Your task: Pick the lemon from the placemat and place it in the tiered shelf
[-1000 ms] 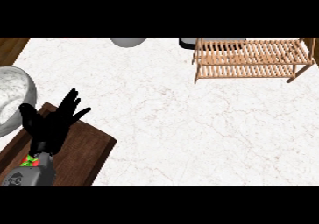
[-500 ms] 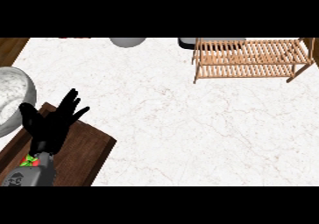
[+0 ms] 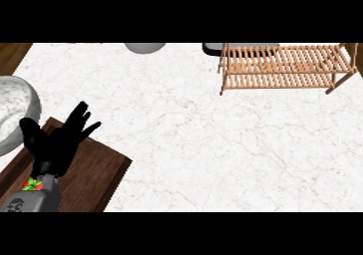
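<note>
Head view, steep down onto white marble counter (image 3: 214, 149).

Left hand (image 3: 56, 142): near-left, over dark brown placemat (image 3: 96, 174). Fingers straight, spread, pointing far/up; thumb out to the left. Released, grasping nothing. Grey forearm (image 3: 30, 199) comes in from lower edge, w/ small red-green object partly hidden by the wrist.

Right hand: not visible anywhere in view, so finger state can't be told.

Placemat: wood-toned rectangle, lies at an angle at near-left corner of counter, partly covered by hand + forearm. Bare part shows to the right of the hand.

Lemon: can't see it. Not on the exposed part of placemat; whether it sits under the hand can't be told. Not seen on shelf either.

Tiered shelf (image 3: 283, 69): light wooden slatted rack, far-right, well apart from hand and placemat. Slats run near-far, legs at corners. Nothing visible on slats.

Other items:
- Marbled grey-white bowl (image 3: 11, 114) at left edge, just far of placemat, near hand's thumb side; cut off by frame.
- Grey rounded object (image 3: 145, 47) at far edge, centre-left; only part shows, can't ID.
- Dark object w/ white rim (image 3: 212, 48) just left of shelf's far corner, mostly hidden; can't ID.

Brown wood surface (image 3: 8, 55) at far-left corner beyond counter edge.
</note>
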Controlling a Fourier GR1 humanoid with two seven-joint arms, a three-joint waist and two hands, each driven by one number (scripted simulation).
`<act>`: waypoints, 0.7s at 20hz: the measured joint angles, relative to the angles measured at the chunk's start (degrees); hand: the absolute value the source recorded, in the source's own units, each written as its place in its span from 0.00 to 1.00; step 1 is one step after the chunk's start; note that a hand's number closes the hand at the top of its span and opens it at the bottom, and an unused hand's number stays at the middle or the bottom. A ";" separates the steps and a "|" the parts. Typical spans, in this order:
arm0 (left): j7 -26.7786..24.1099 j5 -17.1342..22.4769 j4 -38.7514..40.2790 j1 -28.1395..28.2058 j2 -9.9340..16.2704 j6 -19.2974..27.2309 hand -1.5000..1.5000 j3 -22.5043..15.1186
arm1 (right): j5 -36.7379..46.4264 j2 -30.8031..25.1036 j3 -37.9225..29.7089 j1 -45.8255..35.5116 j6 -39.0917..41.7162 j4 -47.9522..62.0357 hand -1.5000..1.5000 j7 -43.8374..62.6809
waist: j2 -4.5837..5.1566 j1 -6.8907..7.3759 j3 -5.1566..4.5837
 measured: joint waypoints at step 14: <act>-0.71 -0.60 -0.93 1.16 -0.43 0.09 0.50 0.23 | -4.06 -16.54 -8.35 4.58 -1.87 4.87 0.00 0.89 | 0.01 -0.45 0.08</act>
